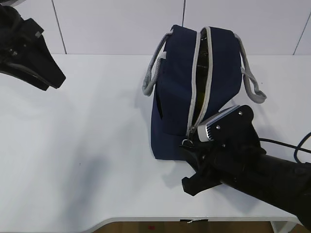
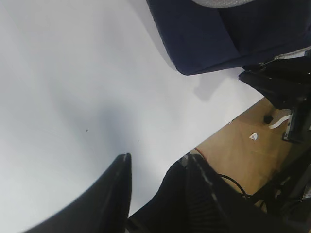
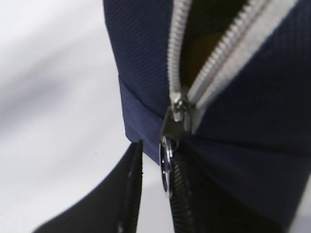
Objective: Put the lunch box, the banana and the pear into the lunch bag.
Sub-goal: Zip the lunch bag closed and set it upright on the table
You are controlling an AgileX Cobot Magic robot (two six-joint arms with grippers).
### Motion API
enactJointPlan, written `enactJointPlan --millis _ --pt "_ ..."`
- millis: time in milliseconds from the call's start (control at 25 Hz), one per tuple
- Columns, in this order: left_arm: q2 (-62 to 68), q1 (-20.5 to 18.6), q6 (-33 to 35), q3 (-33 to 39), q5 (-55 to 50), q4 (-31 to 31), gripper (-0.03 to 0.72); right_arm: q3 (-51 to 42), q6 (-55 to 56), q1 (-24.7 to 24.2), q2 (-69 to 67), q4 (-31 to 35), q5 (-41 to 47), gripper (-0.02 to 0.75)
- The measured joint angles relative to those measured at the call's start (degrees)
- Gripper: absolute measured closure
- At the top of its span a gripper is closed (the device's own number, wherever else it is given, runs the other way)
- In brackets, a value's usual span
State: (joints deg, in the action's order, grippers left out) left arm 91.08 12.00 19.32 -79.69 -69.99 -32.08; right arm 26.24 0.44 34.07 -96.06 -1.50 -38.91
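The navy lunch bag stands on the white table, its grey zipper open along the top down to the near end. Through the gap shows something dark yellowish; the lunch box, the banana and the pear are hidden. My right gripper is at the bag's near end. In the right wrist view its jaws straddle the metal zipper pull ring, which lies against the right finger, with a gap left to the other finger. My left gripper hovers open and empty at the far left, well away from the bag.
Grey webbing handles hang off both sides of the bag. The table's front edge runs close below my right arm. In the left wrist view the wooden floor with cables lies past that edge.
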Motion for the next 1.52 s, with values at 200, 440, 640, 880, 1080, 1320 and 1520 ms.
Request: enactJointPlan --millis 200,440,640,880,1080,1320,1520 --pt "0.0 0.0 0.0 0.0 0.0 0.0 0.401 0.0 0.13 0.0 0.0 0.6 0.83 0.658" --pt "0.0 0.0 0.0 0.0 0.0 0.0 0.409 0.0 0.21 0.0 0.0 2.44 1.08 0.731" --pt "0.0 0.0 0.0 0.0 0.0 0.0 0.412 0.0 0.21 0.0 0.25 2.77 1.21 0.731" --pt "0.0 0.0 0.0 0.0 0.0 0.0 0.412 0.0 1.39 0.0 4.21 2.82 5.72 0.731" --pt "0.0 0.0 0.0 0.0 0.0 0.0 0.412 0.0 3.46 0.0 10.27 2.82 10.89 0.731" --pt "0.0 0.0 0.0 0.0 0.0 0.0 0.421 0.0 4.97 0.0 17.1 1.19 15.7 0.731" --pt "0.0 0.0 0.0 0.0 0.0 0.0 0.423 1.96 4.97 0.0 19.89 1.06 17.46 0.731"
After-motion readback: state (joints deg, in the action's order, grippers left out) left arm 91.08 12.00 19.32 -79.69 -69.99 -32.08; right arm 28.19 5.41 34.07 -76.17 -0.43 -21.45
